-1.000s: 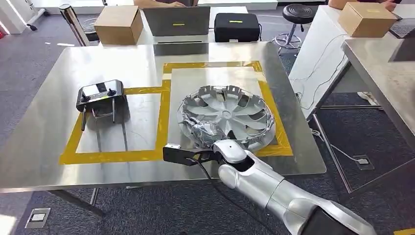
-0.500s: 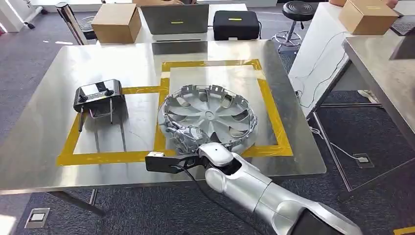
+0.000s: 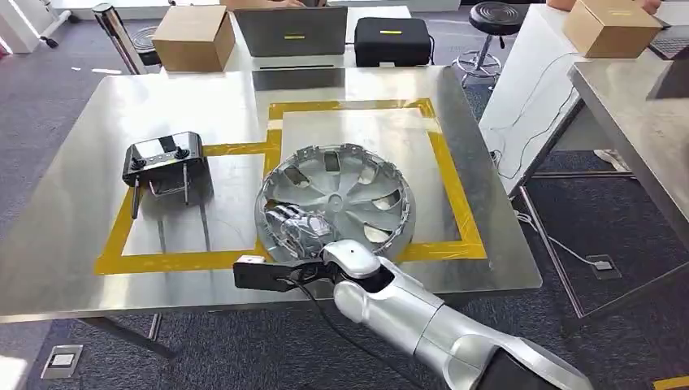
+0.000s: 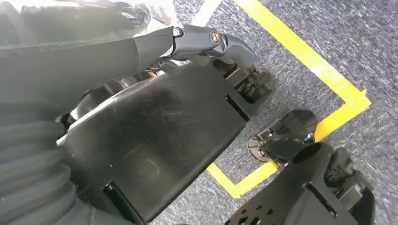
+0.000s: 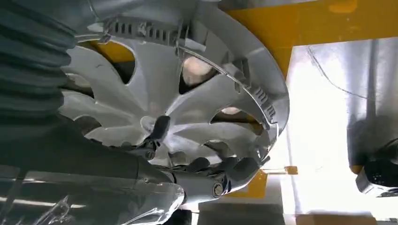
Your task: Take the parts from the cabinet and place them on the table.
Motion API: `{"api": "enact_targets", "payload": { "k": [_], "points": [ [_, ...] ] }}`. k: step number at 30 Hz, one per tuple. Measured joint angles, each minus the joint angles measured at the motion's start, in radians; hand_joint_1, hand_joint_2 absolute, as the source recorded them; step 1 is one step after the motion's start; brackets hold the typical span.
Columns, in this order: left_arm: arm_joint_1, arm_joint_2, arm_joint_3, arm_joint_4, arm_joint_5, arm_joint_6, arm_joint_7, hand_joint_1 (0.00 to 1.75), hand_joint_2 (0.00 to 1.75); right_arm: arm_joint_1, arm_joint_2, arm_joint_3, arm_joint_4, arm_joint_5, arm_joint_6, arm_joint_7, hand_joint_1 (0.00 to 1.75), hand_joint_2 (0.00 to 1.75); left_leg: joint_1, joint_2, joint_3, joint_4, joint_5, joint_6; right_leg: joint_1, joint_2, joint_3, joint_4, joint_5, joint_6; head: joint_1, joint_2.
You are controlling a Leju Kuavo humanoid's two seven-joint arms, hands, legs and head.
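The right hand (image 3: 296, 230) is open at the near edge of the silver wheel cover (image 3: 345, 195), lying flat over the yellow tape (image 3: 272, 175) on the desk (image 3: 81, 227). The left hand is open.

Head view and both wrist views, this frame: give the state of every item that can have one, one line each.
Silver plastic wheel cover: on the steel table, near rim released, overlapping the yellow tape line.
Right hand: open at the wheel cover's near edge.
Left hand: hanging over the carpet; open.
Black remote controller: resting on the table, untouched.
Grey laptop: open.
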State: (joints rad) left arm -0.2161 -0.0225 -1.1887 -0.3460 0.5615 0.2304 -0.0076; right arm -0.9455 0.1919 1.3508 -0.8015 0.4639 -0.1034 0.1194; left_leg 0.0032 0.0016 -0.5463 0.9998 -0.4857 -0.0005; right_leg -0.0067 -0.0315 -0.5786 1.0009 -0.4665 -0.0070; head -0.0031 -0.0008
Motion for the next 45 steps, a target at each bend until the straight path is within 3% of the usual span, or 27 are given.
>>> {"api": "enact_targets", "payload": {
  "k": [7, 12, 14, 16, 20, 24, 28, 35, 39, 40, 41, 42, 43, 44, 45],
  "points": [
    [0.0, 0.0, 0.011, 0.0, -0.006, 0.0, 0.0, 0.0, 0.0, 0.001, 0.0, -0.003, 0.009, -0.018, -0.002, 0.008, 0.0, 0.0, 0.0, 0.0, 0.0, 0.0, 0.0, 0.0, 0.0, 0.0, 0.0, 0.0, 0.0, 0.0, 0.0, 0.0],
    [0.002, 0.0, 0.015, 0.0, -0.006, 0.006, -0.002, 0.0, 0.0, 0.003, -0.017, -0.028, 0.002, -0.103, -0.001, 0.023, 0.0, 0.0, 0.0, 0.0, 0.0, 0.0, 0.0, 0.0, 0.0, 0.0, 0.0, 0.0, 0.0, 0.0, 0.0, 0.0],
    [0.003, 0.001, 0.017, 0.0, -0.005, 0.006, -0.008, 0.0, 0.0, 0.005, -0.036, -0.045, -0.023, -0.192, 0.005, 0.038, 0.0, 0.0, 0.0, 0.0, 0.0, 0.0, 0.0, 0.0, 0.0, 0.0, 0.0, 0.0, 0.0, 0.0, 0.0, 0.0],
    [0.01, 0.002, 0.025, 0.002, 0.0, 0.016, -0.016, 0.0, 0.0, 0.005, -0.072, -0.077, -0.081, -0.358, 0.003, 0.057, 0.0, 0.0, 0.0, 0.0, 0.0, 0.0, 0.0, 0.0, 0.0, 0.0, 0.0, 0.0, 0.0, 0.0, 0.0, 0.0],
    [0.026, 0.007, 0.042, 0.006, 0.026, 0.034, -0.039, 0.0, 0.0, -0.011, -0.158, -0.156, -0.268, -0.636, -0.07, 0.052, 0.0, 0.0, -0.001, 0.0, 0.0, 0.0, 0.0, 0.0, 0.0, 0.0, -0.001, 0.0, 0.0, 0.0, 0.0, 0.0],
    [0.045, 0.012, 0.061, 0.011, 0.057, 0.039, -0.078, 0.0, 0.0, -0.048, -0.248, -0.23, -0.483, -0.714, -0.194, 0.029, 0.0, 0.0, -0.001, 0.0, 0.0, 0.0, 0.0, 0.0, 0.0, 0.0, -0.002, -0.001, 0.0, 0.0, 0.0, 0.0],
    [0.063, 0.014, 0.071, 0.017, 0.078, 0.042, -0.114, 0.0, 0.0, -0.032, -0.35, -0.306, -0.752, -0.682, -0.313, -0.04, 0.0, 0.0, -0.001, 0.0, 0.0, 0.0, -0.001, 0.0, 0.0, 0.0, -0.002, -0.001, 0.0, 0.0, 0.0, 0.0],
    [0.077, 0.019, 0.091, 0.024, 0.096, 0.048, -0.142, 0.0, 0.0, 0.102, -0.515, -0.402, -1.176, -0.51, -0.393, -0.075, 0.0, 0.0, -0.001, 0.002, 0.001, 0.0, -0.004, -0.001, 0.0, 0.002, -0.002, -0.001, -0.001, 0.001, 0.002, 0.0],
    [0.078, 0.019, 0.104, 0.026, 0.114, 0.06, -0.145, 0.0, 0.0, 0.193, -0.583, -0.444, -1.333, -0.501, -0.423, -0.085, 0.0, 0.0, -0.001, 0.003, 0.001, 0.0, -0.005, -0.001, 0.0, 0.003, -0.001, -0.001, -0.002, 0.002, 0.002, 0.0],
    [0.078, 0.021, 0.108, 0.026, 0.119, 0.061, -0.145, 0.0, 0.0, 0.208, -0.598, -0.452, -1.36, -0.503, -0.425, -0.087, 0.0, 0.0, -0.005, 0.004, -0.002, 0.005, -0.009, 0.009, -0.009, 0.001, 0.002, -0.011, 0.004, 0.009, 0.002, 0.0],
    [0.078, 0.021, 0.109, 0.026, 0.121, 0.062, -0.145, 0.0, 0.0, 0.218, -0.609, -0.461, -1.387, -0.517, -0.425, -0.092, 0.0, 0.0, -0.007, 0.003, 0.004, -0.005, 0.003, 0.022, -0.008, -0.001, 0.008, -0.019, 0.012, 0.016, 0.001, 0.0],
    [0.077, 0.021, 0.11, 0.027, 0.122, 0.063, -0.145, 0.0, 0.0, 0.224, -0.62, -0.471, -1.406, -0.53, -0.425, -0.095, 0.0, 0.0, -0.004, 0.003, 0.018, -0.039, 0.02, 0.029, -0.005, 0.002, 0.015, -0.036, 0.016, 0.02, -0.003, 0.0],
    [0.077, 0.021, 0.111, 0.027, 0.126, 0.064, -0.144, 0.0, 0.0, 0.234, -0.63, -0.479, -1.418, -0.536, -0.425, -0.097, 0.0, 0.0, 0.005, 0.005, 0.032, -0.065, 0.036, 0.023, -0.006, 0.014, 0.018, -0.032, 0.0, 0.021, -0.002, 0.0],
    [0.077, 0.021, 0.113, 0.028, 0.127, 0.069, -0.144, 0.0, 0.0, 0.239, -0.64, -0.485, -1.433, -0.544, -0.425, -0.098, 0.0, 0.0, 0.007, 0.005, 0.034, -0.08, 0.045, 0.03, -0.007, 0.023, 0.003, 0.006, -0.036, 0.025, 0.0, 0.0],
    [0.077, 0.02, 0.115, 0.029, 0.129, 0.073, -0.144, 0.0, 0.0, 0.248, -0.655, -0.491, -1.447, -0.555, -0.425, -0.098, 0.0, 0.0, 0.009, 0.004, 0.029, -0.08, 0.048, 0.029, -0.01, 0.027, -0.027, 0.08, -0.081, 0.028, 0.003, 0.0]
  ]
}}
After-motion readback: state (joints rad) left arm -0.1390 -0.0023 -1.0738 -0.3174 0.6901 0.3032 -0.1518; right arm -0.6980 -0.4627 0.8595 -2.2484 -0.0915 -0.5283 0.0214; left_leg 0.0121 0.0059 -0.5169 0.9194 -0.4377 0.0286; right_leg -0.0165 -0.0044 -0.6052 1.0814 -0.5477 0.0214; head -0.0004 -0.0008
